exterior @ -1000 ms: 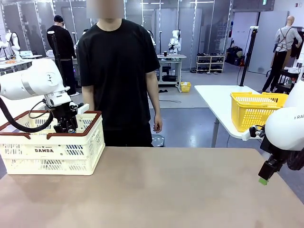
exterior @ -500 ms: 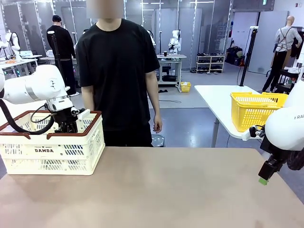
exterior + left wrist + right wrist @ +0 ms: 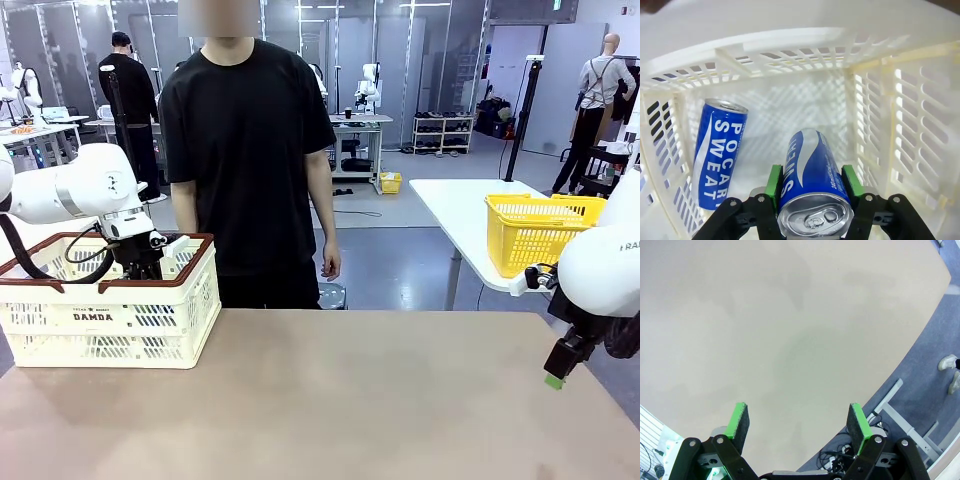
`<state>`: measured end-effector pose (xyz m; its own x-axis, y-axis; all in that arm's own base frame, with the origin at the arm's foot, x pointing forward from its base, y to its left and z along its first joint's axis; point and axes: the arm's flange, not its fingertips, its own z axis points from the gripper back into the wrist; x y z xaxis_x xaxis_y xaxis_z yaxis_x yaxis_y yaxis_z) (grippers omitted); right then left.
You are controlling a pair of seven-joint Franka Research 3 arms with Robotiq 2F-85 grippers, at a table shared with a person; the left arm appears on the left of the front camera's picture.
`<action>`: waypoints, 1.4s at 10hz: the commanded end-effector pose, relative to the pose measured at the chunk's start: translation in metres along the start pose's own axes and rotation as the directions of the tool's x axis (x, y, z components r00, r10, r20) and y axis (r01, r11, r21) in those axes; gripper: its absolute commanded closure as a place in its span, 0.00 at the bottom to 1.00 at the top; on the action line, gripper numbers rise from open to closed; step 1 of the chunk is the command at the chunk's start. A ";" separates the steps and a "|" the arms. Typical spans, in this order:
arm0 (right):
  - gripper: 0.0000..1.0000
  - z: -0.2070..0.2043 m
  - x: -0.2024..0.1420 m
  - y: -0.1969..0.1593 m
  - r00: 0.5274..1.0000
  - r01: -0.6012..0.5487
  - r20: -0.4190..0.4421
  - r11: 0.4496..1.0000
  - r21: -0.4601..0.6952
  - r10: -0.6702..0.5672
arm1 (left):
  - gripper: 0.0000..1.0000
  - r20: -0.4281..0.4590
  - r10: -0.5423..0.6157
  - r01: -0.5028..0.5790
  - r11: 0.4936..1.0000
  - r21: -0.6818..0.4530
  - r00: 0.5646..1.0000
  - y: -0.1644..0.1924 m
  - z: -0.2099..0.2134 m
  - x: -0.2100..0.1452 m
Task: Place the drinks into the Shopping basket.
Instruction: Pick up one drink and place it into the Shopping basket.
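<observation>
One blue can [image 3: 715, 152] already lies on its side on the floor of the Shopping basket [image 3: 150, 335], against a slotted side wall. A second blue can [image 3: 812, 187] is inside the basket too, but not yet let go: the left pincer [image 3: 812, 200] is clamped on it, a green pad on each side of the can near its silver top. So, judging from these pictures, one drink is delivered and a second is at the point of release; the counter [image 3: 350, 400] carries no further cans in the front view, so this may be the last one.

The left arm comes in from the left and bends down over the basket's reddish-brown rim, its pincer [image 3: 140, 268] sunk into the basket at the far left of the counter. The held can points down toward the basket floor, just beside the lying one.

The right pincer [image 3: 797, 422] hangs at the right edge of the counter, its pads spread wide apart and holding nothing.
</observation>
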<state>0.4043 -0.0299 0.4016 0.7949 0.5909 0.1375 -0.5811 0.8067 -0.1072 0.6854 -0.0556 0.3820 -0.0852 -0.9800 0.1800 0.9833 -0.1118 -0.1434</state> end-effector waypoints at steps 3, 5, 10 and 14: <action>0.02 0.001 0.000 -0.001 1.000 0.003 -0.001 1.000 -0.002 -0.003 | 0.42 -0.038 0.018 -0.019 1.000 -0.007 0.999 0.009 -0.001 -0.001; 0.02 0.001 0.000 -0.001 1.000 0.003 -0.001 1.000 -0.002 -0.003 | 0.42 -0.030 0.017 -0.017 1.000 0.000 0.999 0.007 0.000 0.000; 0.02 0.001 0.000 -0.001 1.000 0.003 -0.001 1.000 -0.002 -0.003 | 0.00 0.011 0.019 -0.019 1.000 0.024 1.000 -0.004 0.010 -0.001; 0.02 0.001 0.000 -0.001 1.000 0.003 -0.001 1.000 -0.002 -0.003 | 0.00 -0.012 -0.003 0.003 1.000 0.029 1.000 -0.025 0.047 0.007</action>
<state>0.4043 -0.0299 0.4016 0.7949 0.5909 0.1375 -0.5811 0.8067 -0.1072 0.6800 -0.0518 0.4254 -0.0816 -0.9825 0.1674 0.9889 -0.1007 -0.1091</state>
